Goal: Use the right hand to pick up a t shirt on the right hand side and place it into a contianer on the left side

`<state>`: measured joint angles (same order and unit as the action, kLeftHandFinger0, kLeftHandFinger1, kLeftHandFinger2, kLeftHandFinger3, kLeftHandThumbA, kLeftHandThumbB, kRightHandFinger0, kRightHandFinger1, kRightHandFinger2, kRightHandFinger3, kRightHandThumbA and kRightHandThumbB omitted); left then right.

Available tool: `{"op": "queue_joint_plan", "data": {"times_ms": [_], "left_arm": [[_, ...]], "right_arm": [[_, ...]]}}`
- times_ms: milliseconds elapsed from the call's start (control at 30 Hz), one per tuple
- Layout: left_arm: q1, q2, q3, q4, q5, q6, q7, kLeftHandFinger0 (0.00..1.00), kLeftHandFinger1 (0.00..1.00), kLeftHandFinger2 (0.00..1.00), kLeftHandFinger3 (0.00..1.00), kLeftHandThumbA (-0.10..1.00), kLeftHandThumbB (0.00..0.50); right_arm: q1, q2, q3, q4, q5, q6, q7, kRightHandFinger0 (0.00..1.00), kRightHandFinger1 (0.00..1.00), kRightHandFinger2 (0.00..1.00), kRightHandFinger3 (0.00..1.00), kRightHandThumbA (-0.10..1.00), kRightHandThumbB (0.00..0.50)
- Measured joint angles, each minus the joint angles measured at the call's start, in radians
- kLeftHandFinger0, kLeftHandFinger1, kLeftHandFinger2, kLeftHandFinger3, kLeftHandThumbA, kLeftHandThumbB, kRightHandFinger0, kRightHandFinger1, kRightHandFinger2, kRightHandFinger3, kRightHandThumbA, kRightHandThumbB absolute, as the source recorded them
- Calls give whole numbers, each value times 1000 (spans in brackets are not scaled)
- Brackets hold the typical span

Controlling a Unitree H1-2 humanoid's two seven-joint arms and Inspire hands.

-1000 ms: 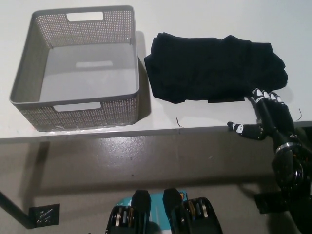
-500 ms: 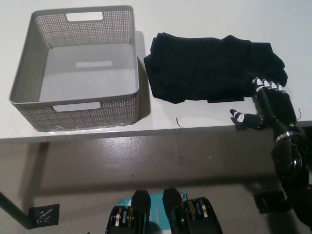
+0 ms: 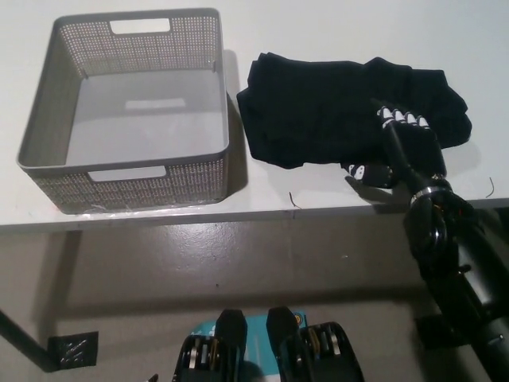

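My black right hand [image 3: 400, 146] is over the near right part of the black t-shirt [image 3: 334, 107], reaching in from the table's front edge with my forearm rising from the lower right. The fingers are stretched out and lie apart, their pale tips [image 3: 398, 118] resting in a row on top of the dark cloth, and the thumb sticks out to the side, low down, right at the shirt's near hem. Nothing is pinched or gathered between them, so the hand is open and holding nothing; whether the palm presses on the fabric I cannot tell, black on black. The t-shirt lies rumpled and roughly folded on the white table [image 3: 334, 24], spread across the right half of it, its left edge just beside the container but not touching it as far as I can see. The grey container [image 3: 49, 171] sits on the left side of the table, a perforated basket with cut-out handles in its near and far walls, and its floor is bare. A short bit of dark thread [image 3: 293, 199] lies on the table near the front edge, between the basket and my hand, and another curl of thread [image 3: 489, 188] shows at the far right. My left hand does not appear anywhere in the head view. Below the table edge there is the grey floor [image 3: 199, 263], with a small dark square patch [image 3: 71, 351] down at the lower left.
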<state>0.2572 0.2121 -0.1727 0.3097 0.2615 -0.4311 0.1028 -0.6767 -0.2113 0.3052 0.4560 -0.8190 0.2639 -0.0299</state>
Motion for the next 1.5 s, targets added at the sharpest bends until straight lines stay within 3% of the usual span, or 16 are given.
{"op": "queue_joint_plan", "data": {"times_ms": [33,233,333,400,500,600,767,900,1167,1367,1400,1433,1467,1500], "left_arm": [[0,-2,0,-5,2,2,-1,1000,1000,1000,1000,1000,199],[-1,-4,-11,-20,11,19,-20,1000,1000,1000,1000,1000,196],[-4,-6,-18,-34,20,24,-25,1000,1000,1000,1000,1000,181],[-7,-8,-22,-40,26,27,-28,1000,1000,1000,1000,1000,200],[-8,-14,-27,-41,29,30,-31,1000,1000,1000,1000,1000,199],[-7,-16,-30,-42,32,32,-31,1000,1000,992,1000,1000,233],[-5,-16,-34,-42,37,35,-31,1000,1000,975,1000,1000,221],[2,-18,-36,-46,40,41,-30,1000,1000,980,1000,1000,242],[20,-19,-41,-73,52,58,-25,1000,1000,969,1000,1000,205],[39,-21,-45,-93,57,66,-20,1000,1000,972,1000,1000,203],[41,-21,-46,-98,57,69,-20,1000,1000,968,1000,1000,191],[43,-21,-46,-102,57,70,-20,1000,1000,967,1000,1000,191],[47,-21,-47,-106,58,71,-20,1000,1000,962,1000,1000,190],[48,-21,-47,-108,58,71,-20,1000,1000,949,1000,1000,177]], "right_arm": [[0,0,0,6,0,0,-3,1000,1000,1000,1000,918,416],[-6,2,17,101,0,-5,-26,1000,1000,1000,1000,896,404],[-15,3,18,147,4,-20,-45,1000,1000,1000,1000,951,414],[-25,4,19,167,6,-28,-58,1000,1000,1000,1000,1000,419],[-45,5,21,207,10,-43,-80,1000,1000,1000,1000,1000,414],[-57,9,22,248,15,-57,-100,1000,1000,1000,1000,1000,412],[-73,13,34,298,24,-84,-135,1000,1000,1000,1000,1000,411],[-88,18,43,340,32,-103,-157,1000,1000,1000,1000,1000,395],[-114,38,42,423,64,-151,-208,1000,1000,1000,1000,1000,353],[-119,48,37,494,96,-207,-268,1000,1000,1000,1000,776,259],[-119,53,36,506,101,-219,-280,1000,1000,1000,1000,524,198],[-118,59,34,515,106,-226,-289,1000,1000,1000,1000,487,191],[-117,67,31,525,113,-235,-304,1000,1000,1000,1000,352,171],[-116,72,28,530,117,-242,-314,1000,1000,1000,1000,73,165]]}}
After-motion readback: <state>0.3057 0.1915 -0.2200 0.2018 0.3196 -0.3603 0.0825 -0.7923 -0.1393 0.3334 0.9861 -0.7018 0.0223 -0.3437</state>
